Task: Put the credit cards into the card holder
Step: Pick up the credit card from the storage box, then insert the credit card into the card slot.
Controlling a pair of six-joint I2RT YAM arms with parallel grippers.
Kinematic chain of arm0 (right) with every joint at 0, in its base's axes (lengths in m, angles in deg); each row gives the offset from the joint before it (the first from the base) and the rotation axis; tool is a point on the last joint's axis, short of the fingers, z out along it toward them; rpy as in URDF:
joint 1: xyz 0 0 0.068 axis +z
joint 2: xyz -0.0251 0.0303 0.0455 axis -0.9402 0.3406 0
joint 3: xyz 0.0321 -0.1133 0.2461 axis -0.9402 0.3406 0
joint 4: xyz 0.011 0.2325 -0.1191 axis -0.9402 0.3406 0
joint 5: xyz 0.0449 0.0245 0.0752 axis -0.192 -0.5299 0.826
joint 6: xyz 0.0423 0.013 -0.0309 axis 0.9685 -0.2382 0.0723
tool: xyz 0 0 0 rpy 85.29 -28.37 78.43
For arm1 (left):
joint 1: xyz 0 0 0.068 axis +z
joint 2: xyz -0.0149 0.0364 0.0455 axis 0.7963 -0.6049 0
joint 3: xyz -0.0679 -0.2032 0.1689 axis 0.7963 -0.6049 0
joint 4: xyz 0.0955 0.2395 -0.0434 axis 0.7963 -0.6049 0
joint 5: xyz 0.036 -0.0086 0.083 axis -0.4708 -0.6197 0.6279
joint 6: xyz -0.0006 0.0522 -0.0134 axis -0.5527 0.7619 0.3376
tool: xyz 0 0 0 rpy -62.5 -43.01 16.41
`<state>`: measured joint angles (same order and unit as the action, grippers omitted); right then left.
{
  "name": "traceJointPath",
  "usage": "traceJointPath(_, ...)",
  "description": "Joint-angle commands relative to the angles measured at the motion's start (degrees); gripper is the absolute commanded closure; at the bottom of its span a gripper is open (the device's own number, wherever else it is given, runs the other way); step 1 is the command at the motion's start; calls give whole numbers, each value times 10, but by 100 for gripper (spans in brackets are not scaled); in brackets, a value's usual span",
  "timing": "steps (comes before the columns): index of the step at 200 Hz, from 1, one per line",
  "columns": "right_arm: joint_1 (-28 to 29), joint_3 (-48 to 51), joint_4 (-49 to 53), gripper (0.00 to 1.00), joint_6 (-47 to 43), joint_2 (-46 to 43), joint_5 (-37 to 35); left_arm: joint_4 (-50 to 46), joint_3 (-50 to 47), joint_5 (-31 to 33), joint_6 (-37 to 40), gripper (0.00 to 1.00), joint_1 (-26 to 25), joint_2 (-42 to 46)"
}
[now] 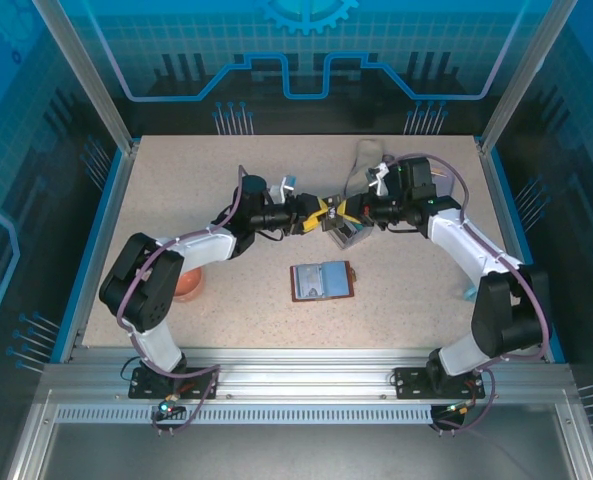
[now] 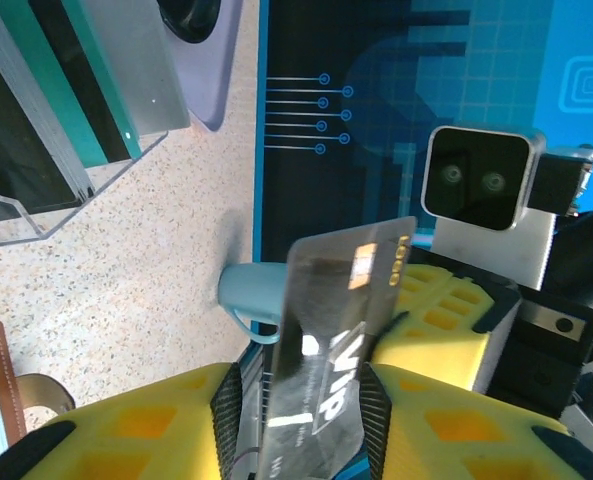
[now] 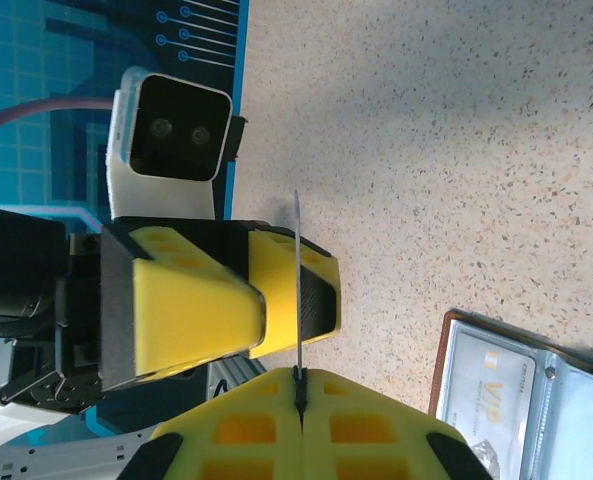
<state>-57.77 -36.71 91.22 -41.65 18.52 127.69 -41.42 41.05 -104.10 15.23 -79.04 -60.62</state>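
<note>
My two grippers meet in mid-air over the middle of the table, the left gripper (image 1: pixel 314 212) facing the right gripper (image 1: pixel 344 210). A dark grey credit card (image 2: pixel 341 330) marked VIP stands between them. The right gripper (image 3: pixel 299 385) is shut on one end of it, seen edge-on as a thin card (image 3: pixel 298 280). The left gripper (image 2: pixel 301 400) has its jaws around the card's other end, with a small gap at one pad. The brown card holder (image 1: pixel 321 281) lies open below, and a pale card sits in its pocket (image 3: pixel 491 400). More credit cards, teal and dark (image 2: pixel 96 90), stand in a clear tray.
The clear tray (image 2: pixel 36 215) stands near the middle of the table. A teal cup (image 2: pixel 251 295) sits at the right edge (image 1: pixel 469 291). An orange cup (image 1: pixel 188 283) sits under the left arm. Blue walls close in the table.
</note>
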Motion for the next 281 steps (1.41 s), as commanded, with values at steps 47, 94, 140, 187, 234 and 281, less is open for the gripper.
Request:
traceJointPath(47, -8, 11, -1, 96, 5, 13, 2, 34, 7, -17, -9, 81, -3, -2)
traceJointPath(94, -6, 19, 64, 84, -37, 4, -57, -66, -7, 4, 55, 99, -3, 26)
traceJointPath(140, 32, 43, 196, 53, -124, 4, -245, -250, -64, 90, 175, 98, -28, 78)
traceJointPath(187, 100, 80, 197, 38, -138, 29, -332, -254, -115, 159, 183, 98, -78, 75)
traceJointPath(234, 149, 60, 221, 34, -146, 77, -415, -242, -118, 181, 184, 98, -102, 47)
traceJointPath(281, 150, 63, 193, 39, -143, 110, -396, -236, -119, 196, 196, 96, -104, 32)
